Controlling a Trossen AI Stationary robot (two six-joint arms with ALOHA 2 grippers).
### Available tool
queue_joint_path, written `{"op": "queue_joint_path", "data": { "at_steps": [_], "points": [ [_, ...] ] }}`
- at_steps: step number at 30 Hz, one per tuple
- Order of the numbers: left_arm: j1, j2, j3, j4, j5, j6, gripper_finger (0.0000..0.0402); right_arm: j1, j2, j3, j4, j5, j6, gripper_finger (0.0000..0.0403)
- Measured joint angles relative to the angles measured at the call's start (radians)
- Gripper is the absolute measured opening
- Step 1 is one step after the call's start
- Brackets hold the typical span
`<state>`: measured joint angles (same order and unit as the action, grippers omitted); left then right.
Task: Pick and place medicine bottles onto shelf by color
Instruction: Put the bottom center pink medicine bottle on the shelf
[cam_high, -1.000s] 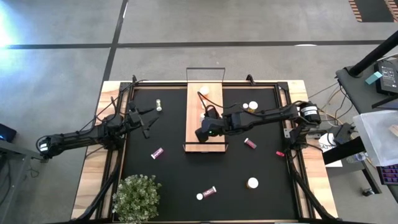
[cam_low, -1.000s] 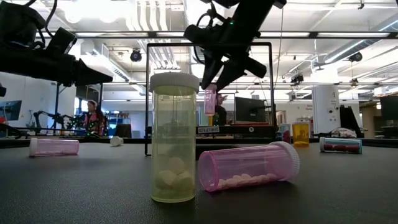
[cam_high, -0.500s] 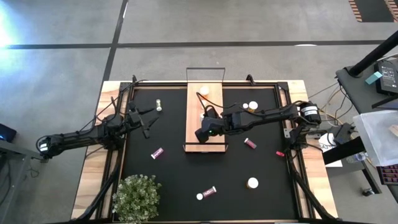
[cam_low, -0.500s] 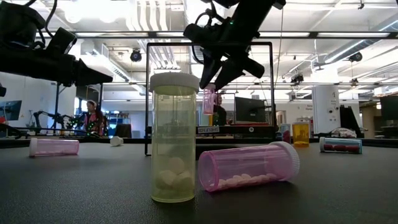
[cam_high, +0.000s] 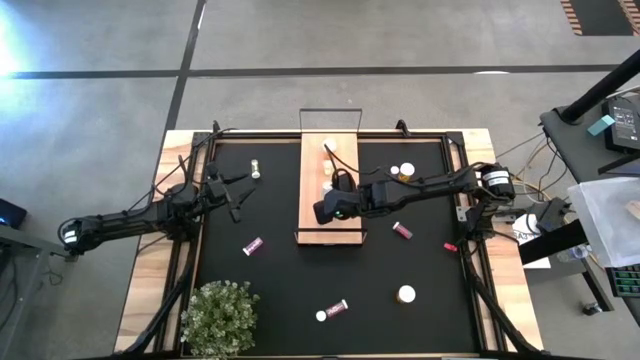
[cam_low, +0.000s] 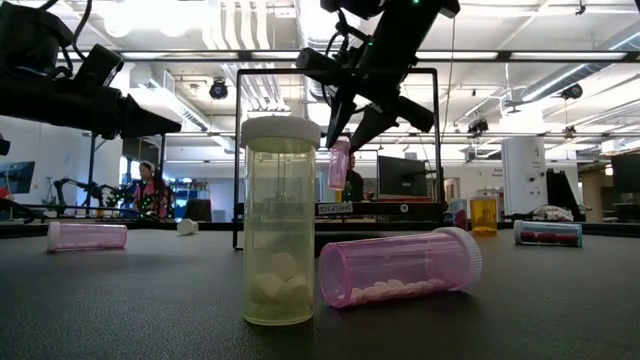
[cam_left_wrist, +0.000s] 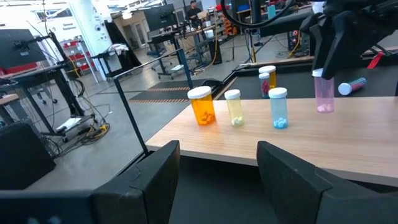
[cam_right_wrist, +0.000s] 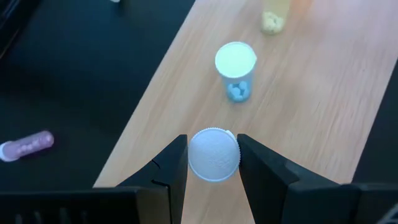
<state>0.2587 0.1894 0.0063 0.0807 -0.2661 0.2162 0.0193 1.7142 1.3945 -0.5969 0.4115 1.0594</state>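
My right gripper (cam_high: 322, 207) hangs over the middle of the light-wood shelf (cam_high: 312, 160), shut on a slim pink medicine bottle (cam_left_wrist: 324, 94). Three other bottles stand upright in a row on the shelf's board: orange (cam_left_wrist: 203, 107), pale yellow (cam_left_wrist: 234, 107) and blue (cam_left_wrist: 278, 109). My left gripper (cam_left_wrist: 217, 180) waits open at the table's left side, pointing level at the shelf, with nothing between its fingers. My right gripper pinches the pink bottle's white cap (cam_right_wrist: 213, 154) between its two fingers (cam_right_wrist: 173, 163), one on each side of the cap. The fingers slant down from the table's right side. The bottle (cam_low: 339, 165) hangs upright below them, clear of the shelf's board.
Loose bottles lie on the black mat: pink ones (cam_high: 252, 245), (cam_high: 403, 230), (cam_high: 338, 306). A white-capped bottle (cam_high: 406, 294) stands near the front. Amber bottles (cam_high: 403, 171) stand right of the shelf. A pale bottle (cam_low: 280, 220) is close to the low camera. A plant (cam_high: 220, 318) fills the near left corner.
My right gripper has rolled about its own pointing line above the shelf, still shut on the pink bottle's cap. The bottle has stayed hanging upright over the board.
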Motion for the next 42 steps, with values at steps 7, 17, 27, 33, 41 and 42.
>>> {"op": "queue_joint_path", "data": {
  "at_steps": [7,17,27,33,41,42],
  "points": [
    [0.000,0.000,0.000,0.000,0.000,0.000,0.0199,0.000,0.000,-0.001,0.003,0.036,0.054,0.0121],
    [0.000,0.000,0.000,0.000,0.000,0.000,0.0199,0.000,0.032,-0.010,0.007,0.036,0.059,0.0121],
    [0.000,0.000,0.000,0.000,0.000,0.000,0.0199,0.000,0.046,-0.010,0.028,0.034,0.059,0.0121],
    [0.000,-0.001,0.000,0.000,0.000,0.000,0.0199,0.000,0.046,-0.010,0.030,0.017,0.059,0.0121],
    [0.000,0.000,0.000,0.000,0.000,0.000,0.0199,0.002,0.060,-0.009,0.044,0.010,0.067,0.0121],
    [0.000,0.000,0.000,0.000,0.000,0.000,0.0199,0.002,0.064,-0.009,0.051,0.012,0.067,0.0121]
  ]
}}
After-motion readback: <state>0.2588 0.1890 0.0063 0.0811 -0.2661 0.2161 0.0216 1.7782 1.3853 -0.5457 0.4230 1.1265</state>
